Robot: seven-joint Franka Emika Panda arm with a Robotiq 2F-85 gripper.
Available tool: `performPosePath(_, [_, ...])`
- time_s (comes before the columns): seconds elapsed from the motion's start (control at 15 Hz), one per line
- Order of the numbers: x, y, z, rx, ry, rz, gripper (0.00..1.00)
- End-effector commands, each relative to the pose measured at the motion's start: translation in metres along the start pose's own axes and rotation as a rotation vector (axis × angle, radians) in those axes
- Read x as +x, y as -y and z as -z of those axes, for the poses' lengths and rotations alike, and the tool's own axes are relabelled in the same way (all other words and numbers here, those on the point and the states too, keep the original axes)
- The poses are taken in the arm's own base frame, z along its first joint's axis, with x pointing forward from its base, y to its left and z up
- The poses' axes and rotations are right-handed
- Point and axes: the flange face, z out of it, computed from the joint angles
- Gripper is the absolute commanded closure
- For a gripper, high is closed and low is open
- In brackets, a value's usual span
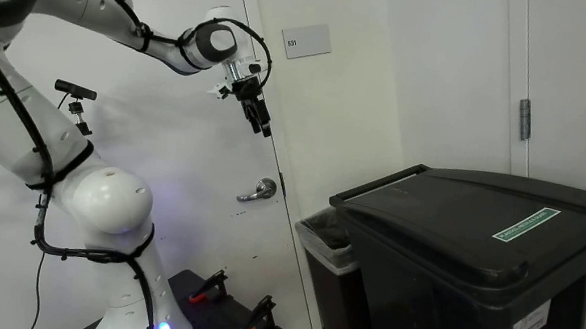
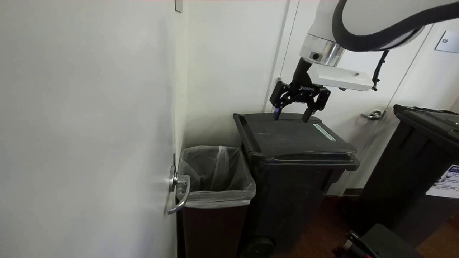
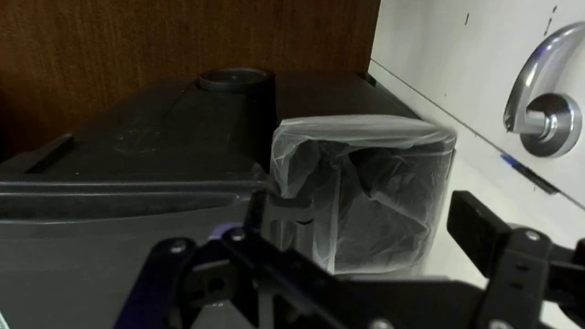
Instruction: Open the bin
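The bin is a large black wheelie bin with its lid down flat. It stands at the right in an exterior view (image 1: 433,224) and in the middle of an exterior view (image 2: 287,139). A green-white label (image 1: 526,225) lies on the lid. In the wrist view the bin (image 3: 132,137) fills the left side. My gripper (image 1: 262,130) hangs in the air, higher than the lid and apart from it. In an exterior view the gripper (image 2: 291,116) shows its two fingers spread with nothing between them. In the wrist view the gripper (image 3: 361,212) also has its fingers wide apart.
A narrow bin with a clear liner (image 2: 217,199) stands close beside the black bin, next to a door with a metal handle (image 2: 181,193). Another black wheelie bin (image 2: 387,172) stands at the right. Clamps (image 1: 257,317) sit on the robot's dark base table (image 1: 231,316).
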Motion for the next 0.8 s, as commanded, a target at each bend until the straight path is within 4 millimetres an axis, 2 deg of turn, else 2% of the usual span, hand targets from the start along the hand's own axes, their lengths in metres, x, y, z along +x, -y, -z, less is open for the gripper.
performPosePath(0.0, [-0.006, -0.058, -0.013, 0.078, -0.067, -0.171, 0.0])
performPosePath(0.6, [-0.016, -0.229, -0.099, 0.114, -0.182, -0.637, 0.0])
performPosePath(0.67, [-0.002, -0.245, -0.1, 0.11, -0.203, -0.686, 0.0])
performPosePath(0.73, [-0.004, -0.259, -0.105, 0.102, -0.228, -0.729, 0.0])
